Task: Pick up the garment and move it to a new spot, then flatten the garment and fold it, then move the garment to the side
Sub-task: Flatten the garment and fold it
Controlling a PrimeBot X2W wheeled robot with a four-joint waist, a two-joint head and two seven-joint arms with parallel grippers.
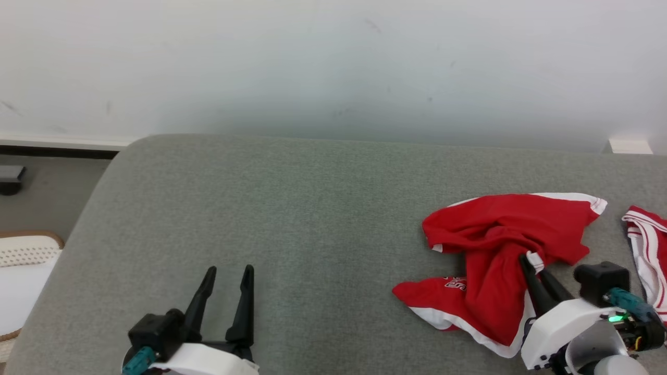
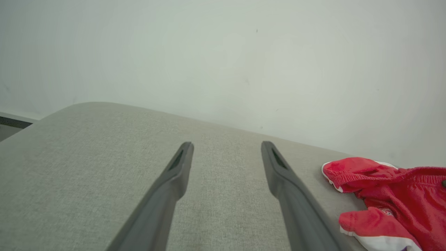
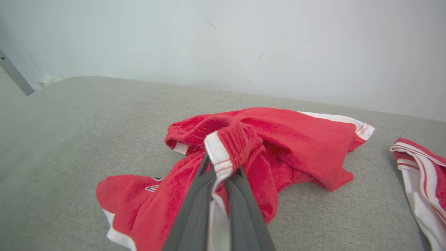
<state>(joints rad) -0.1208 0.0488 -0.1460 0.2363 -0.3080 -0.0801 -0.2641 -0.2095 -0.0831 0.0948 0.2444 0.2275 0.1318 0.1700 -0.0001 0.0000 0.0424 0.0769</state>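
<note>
The garment (image 1: 495, 250) is a crumpled red piece with white trim, lying at the right of the grey cushion (image 1: 292, 219). My right gripper (image 1: 530, 263) is shut on a white-trimmed fold of it; in the right wrist view the two dark fingers (image 3: 195, 205) pinch that edge of the garment (image 3: 278, 143) between them. My left gripper (image 1: 229, 272) stands open over bare cushion at the lower left, well apart from the cloth. In the left wrist view its fingers (image 2: 174, 181) are spread wide, with the garment (image 2: 393, 202) off to the right.
A second red and white striped cloth (image 1: 649, 250) lies at the cushion's right edge, also seen as the striped cloth (image 3: 423, 181) in the right wrist view. A pale wall (image 1: 333, 67) runs behind. The cushion's left edge drops to a floor with a white perforated object (image 1: 26, 255).
</note>
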